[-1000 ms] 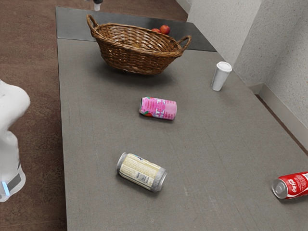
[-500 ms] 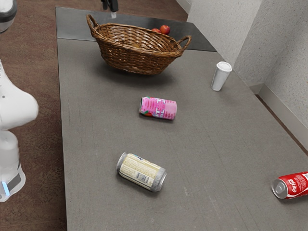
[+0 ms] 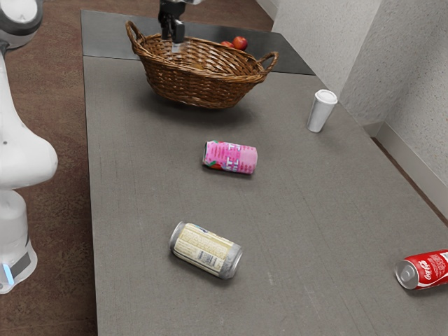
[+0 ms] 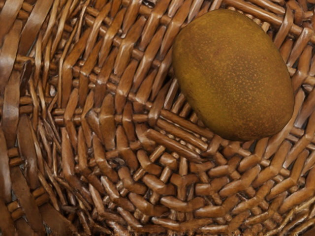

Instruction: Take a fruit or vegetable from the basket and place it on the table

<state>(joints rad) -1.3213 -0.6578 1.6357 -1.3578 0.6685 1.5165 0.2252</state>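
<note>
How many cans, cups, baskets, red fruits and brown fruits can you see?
Cans: 3
Cup: 1
Basket: 1
Red fruits: 2
Brown fruit: 1
Total: 8

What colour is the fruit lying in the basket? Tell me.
Brownish yellow-green, finely speckled; the fruit shows best in the wrist view.

One brand I read
Coca-Cola, white on the red can at the exterior view's four o'clock; print on the pink can, mid-view, and the cream can, six o'clock, escapes me.
</note>
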